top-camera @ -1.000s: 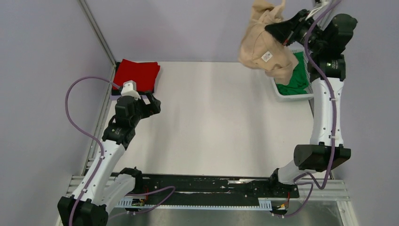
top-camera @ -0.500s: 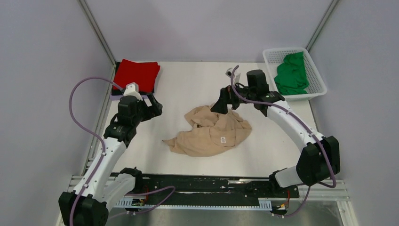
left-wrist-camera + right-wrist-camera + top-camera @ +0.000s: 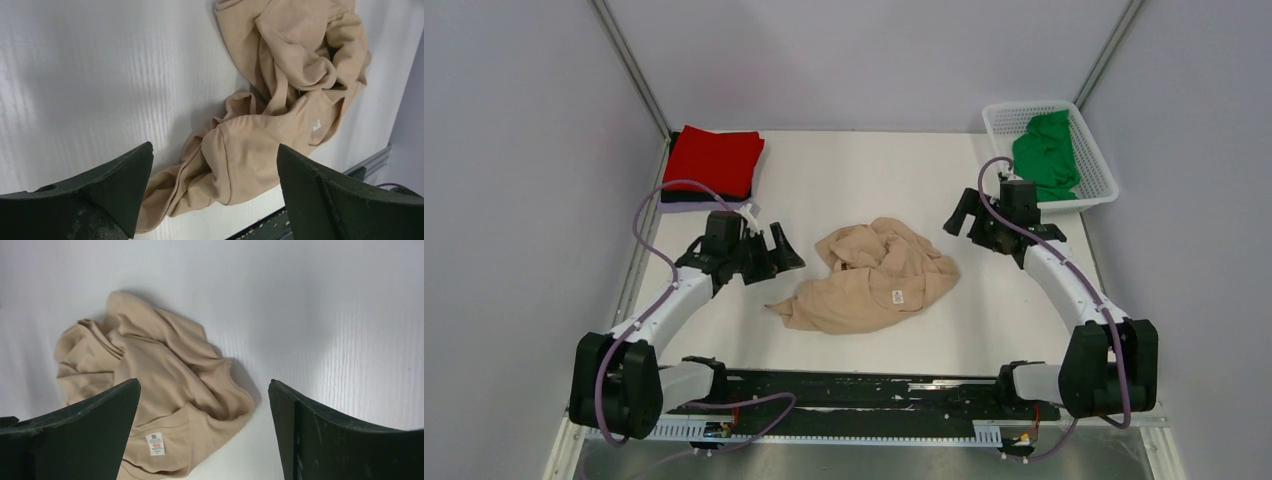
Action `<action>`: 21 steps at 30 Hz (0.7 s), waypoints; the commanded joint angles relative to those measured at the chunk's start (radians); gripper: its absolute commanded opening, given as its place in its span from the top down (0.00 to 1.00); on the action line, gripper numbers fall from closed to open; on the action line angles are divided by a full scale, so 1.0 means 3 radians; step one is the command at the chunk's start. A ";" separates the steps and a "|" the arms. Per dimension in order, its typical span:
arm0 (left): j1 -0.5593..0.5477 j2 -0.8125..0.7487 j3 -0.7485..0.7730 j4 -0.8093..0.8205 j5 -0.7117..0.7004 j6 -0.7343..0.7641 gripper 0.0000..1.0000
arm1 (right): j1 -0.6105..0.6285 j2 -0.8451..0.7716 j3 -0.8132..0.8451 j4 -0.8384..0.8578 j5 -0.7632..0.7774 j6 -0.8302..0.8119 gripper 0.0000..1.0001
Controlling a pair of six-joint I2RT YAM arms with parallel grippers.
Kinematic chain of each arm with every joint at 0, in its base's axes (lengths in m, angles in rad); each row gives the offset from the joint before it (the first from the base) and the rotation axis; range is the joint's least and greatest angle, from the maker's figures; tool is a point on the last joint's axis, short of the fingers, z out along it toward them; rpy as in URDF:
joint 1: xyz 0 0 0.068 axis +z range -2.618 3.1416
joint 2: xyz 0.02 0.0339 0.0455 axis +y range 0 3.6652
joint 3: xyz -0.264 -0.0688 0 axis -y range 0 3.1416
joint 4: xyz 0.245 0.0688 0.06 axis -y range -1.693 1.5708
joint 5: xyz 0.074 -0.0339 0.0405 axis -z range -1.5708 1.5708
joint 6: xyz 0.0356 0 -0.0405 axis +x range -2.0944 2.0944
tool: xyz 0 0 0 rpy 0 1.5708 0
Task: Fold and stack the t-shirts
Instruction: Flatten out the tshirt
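While the beige t-shirt (image 3: 874, 275) lies crumpled mid-way across the tabletop (image 3: 864, 180), I judge the step in hand is spreading it flat for folding. My left gripper (image 3: 215, 150) and right gripper (image 3: 204, 382) flank the heap, each gaping wide and holding nothing. Next I should pinch opposite edges, likely shoulders or hem, and draw the cloth taut.

A beige t-shirt (image 3: 874, 277) lies crumpled and unfolded in the middle of the table (image 3: 874, 170), its white neck label (image 3: 898, 296) showing. A red t-shirt (image 3: 716, 158) sits folded flat at the far left corner, on top of a dark folded garment (image 3: 686, 199). A green t-shirt (image 3: 1046, 155) lies bunched in the white basket (image 3: 999, 113) at far right.
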 commanded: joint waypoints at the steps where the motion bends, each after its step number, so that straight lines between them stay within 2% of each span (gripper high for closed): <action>1: -0.0015 0.0300 0.0004 0.0435 0.0331 -0.0165 0.00 | -0.0032 0.0124 -0.0232 -0.0061 0.0188 0.0359 0.00; 6: -0.0134 0.0922 0.0358 0.0779 0.0180 -0.0265 0.04 | -0.0034 0.0341 -0.0248 -0.0064 0.0331 0.0428 0.01; 11: -0.0489 0.1711 0.1041 0.0335 -0.0381 -0.0036 0.12 | -0.0036 0.0694 -0.0155 -0.0070 0.0190 0.0427 0.07; 13: -0.0609 0.1925 0.1223 0.0251 -0.0457 -0.0012 0.15 | -0.0030 0.0790 -0.0157 -0.0063 0.0150 0.0436 0.08; 21: -0.0806 0.2364 0.1477 0.0204 -0.0509 0.0026 0.19 | 0.0051 0.0932 -0.0270 -0.0028 0.0087 0.0443 0.13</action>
